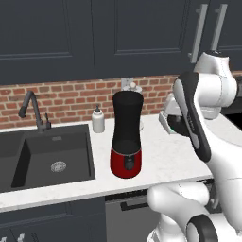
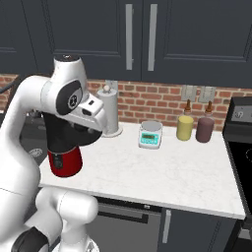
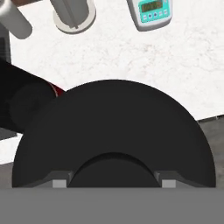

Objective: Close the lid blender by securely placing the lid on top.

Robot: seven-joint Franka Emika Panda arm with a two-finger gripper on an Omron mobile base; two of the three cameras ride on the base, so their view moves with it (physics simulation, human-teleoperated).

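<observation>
a white marble countertop (image 1: 156, 165) runs below a brick backsplash, and on it stands the blender (image 1: 126, 137), a tall black jar on a glossy red base, its top uncovered. the white arm (image 1: 208, 118) rises to the blender's right, above the counter and level with the jar's upper half. the gripper (image 3: 113, 183) has its jaws pressed in on the knob of the lid (image 3: 113, 140), a flat black disc that hangs under the hand, apart from the jar and beside it in the hand view. judged from this, the carry step is in hand: the lid is lifted but not yet over the jar. the next move calls for raising it above the jar's rim, moving it over the blender, centring it over the rim, then lowering it flat. there is open air above the jar beneath the dark cabinets. left of the blender lies a black sink (image 1: 47, 156); behind it a white soap bottle (image 1: 98, 119); to its right a paper towel roll (image 2: 109, 110) and a small teal kitchen scale (image 2: 150, 134).
</observation>
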